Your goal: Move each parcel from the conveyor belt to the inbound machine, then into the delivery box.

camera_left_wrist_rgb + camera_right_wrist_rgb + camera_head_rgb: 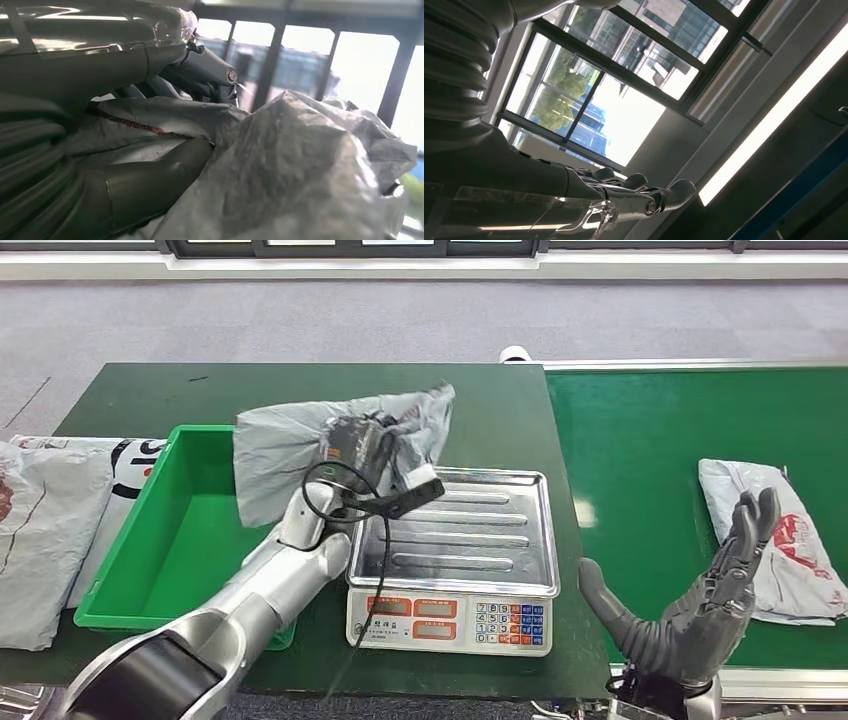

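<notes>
Holding a grey parcel [300,445] aloft in the head view, the left robot hand [352,445] grips the crumpled bag from beneath, its fingers wrapped into the plastic; the bag hangs over the seam between the green delivery box [185,540] and the steel tray of the inbound machine [470,530], its long axis running across both. My judgement: the drop point lies to the robot's left, so the left arm, already nearest, needs only a short sideways carry over the box's near wall. The box floor looks free; its rim and the scale's edge sit just beside each other. The right robot hand [700,600] stands upright, released, fingers spread, near a second parcel [775,535] lying flat on the conveyor belt [650,440]. More bags [50,520] lie on the desk [150,390] left of the box. Left wrist view: wrinkled parcel film pressed against the fingers [150,180]. Right wrist view: fingers [644,197] extended, grasping nothing, windows behind.
</notes>
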Available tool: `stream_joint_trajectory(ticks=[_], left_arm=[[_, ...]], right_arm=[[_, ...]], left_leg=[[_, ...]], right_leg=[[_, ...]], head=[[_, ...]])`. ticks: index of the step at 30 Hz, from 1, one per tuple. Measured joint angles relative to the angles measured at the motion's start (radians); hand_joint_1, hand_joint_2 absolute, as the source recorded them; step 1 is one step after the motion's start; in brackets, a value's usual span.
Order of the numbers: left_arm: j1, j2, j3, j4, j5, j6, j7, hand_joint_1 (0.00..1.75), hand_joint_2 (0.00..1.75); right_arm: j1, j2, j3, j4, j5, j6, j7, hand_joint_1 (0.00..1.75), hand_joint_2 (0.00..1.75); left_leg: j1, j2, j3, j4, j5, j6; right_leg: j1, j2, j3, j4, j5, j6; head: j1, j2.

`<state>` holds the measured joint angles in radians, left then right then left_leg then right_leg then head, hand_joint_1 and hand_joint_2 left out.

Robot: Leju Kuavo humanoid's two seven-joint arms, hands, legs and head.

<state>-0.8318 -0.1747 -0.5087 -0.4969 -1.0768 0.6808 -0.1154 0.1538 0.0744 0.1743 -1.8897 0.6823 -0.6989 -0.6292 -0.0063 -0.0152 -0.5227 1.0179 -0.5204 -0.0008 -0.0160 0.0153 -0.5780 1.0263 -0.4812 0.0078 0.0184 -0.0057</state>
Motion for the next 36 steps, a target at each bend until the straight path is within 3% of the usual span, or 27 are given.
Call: stream_joint_trajectory(ticks=[6, 10, 18, 25, 31, 32, 35, 36], left_arm=[[0.058, 0.032, 0.345, -0.207, -0.088, 0.019, -0.178, 1.75, 1.75], [0.079, 0.033, 0.494, -0.281, -0.092, 0.019, -0.201, 1.75, 1.75], [0.099, 0.034, 0.591, -0.338, -0.092, 0.019, -0.215, 1.75, 1.75], [0.117, 0.013, 0.713, -0.364, -0.019, 0.019, -0.351, 1.75, 1.75], [0.129, 0.009, 0.817, -0.349, -0.139, 0.008, -0.250, 1.75, 1.75], [0.126, 0.010, 0.832, -0.331, -0.157, -0.001, -0.217, 1.44, 1.75], [0.117, 0.025, 0.867, -0.236, -0.154, -0.018, -0.157, 0.13, 0.44], [0.116, 0.032, 0.873, -0.201, -0.139, -0.016, -0.156, 0.00, 0.00]], right_arm=[[0.005, 0.025, 0.000, -0.006, 0.012, 0.000, -0.007, 0.00, 1.75], [0.005, 0.035, 0.000, -0.009, 0.015, 0.000, -0.009, 0.00, 1.75], [0.005, 0.044, 0.000, -0.012, 0.016, 0.000, -0.009, 0.00, 1.75], [0.005, 0.055, 0.000, -0.016, 0.034, 0.000, 0.004, 0.00, 1.75], [-0.021, 0.055, 0.000, -0.012, 0.034, 0.000, 0.026, 0.00, 1.75], [-0.029, 0.055, 0.000, -0.010, 0.036, 0.000, 0.034, 0.00, 1.75], [-0.050, 0.055, 0.000, 0.002, 0.042, 0.000, 0.063, 0.00, 1.75], [-0.059, 0.055, 0.000, 0.007, 0.045, 0.000, 0.075, 0.00, 1.75]], left_leg=[[0.001, 0.002, 0.000, 0.000, 0.001, -0.002], [0.001, 0.000, -0.001, 0.000, 0.001, -0.002], [0.001, -0.001, -0.001, 0.000, 0.002, -0.002], [0.001, -0.001, -0.001, 0.000, 0.001, -0.002], [0.001, -0.001, -0.001, 0.000, 0.002, -0.002], [0.001, -0.001, -0.001, 0.000, 0.002, -0.002], [0.001, -0.001, -0.001, 0.000, 0.002, -0.002], [0.001, -0.001, -0.001, 0.000, 0.002, -0.003]], right_leg=[[0.001, 0.002, -0.001, 0.000, 0.001, -0.001], [0.001, 0.001, -0.001, 0.000, 0.001, -0.001], [0.001, 0.000, -0.001, 0.000, 0.001, -0.001], [0.001, 0.000, -0.001, 0.000, 0.001, -0.002], [0.001, 0.000, -0.001, 0.000, 0.001, -0.002], [0.001, 0.000, -0.001, 0.000, 0.001, -0.002], [0.001, 0.000, -0.001, 0.000, 0.001, -0.002], [0.001, 0.000, -0.001, 0.000, 0.001, -0.002]], head=[[0.000, 0.000], [0.000, 0.000], [0.000, 0.000], [0.000, 0.000], [0.000, 0.000], [0.000, 0.000], [0.000, 0.000], [0.000, 0.000]])
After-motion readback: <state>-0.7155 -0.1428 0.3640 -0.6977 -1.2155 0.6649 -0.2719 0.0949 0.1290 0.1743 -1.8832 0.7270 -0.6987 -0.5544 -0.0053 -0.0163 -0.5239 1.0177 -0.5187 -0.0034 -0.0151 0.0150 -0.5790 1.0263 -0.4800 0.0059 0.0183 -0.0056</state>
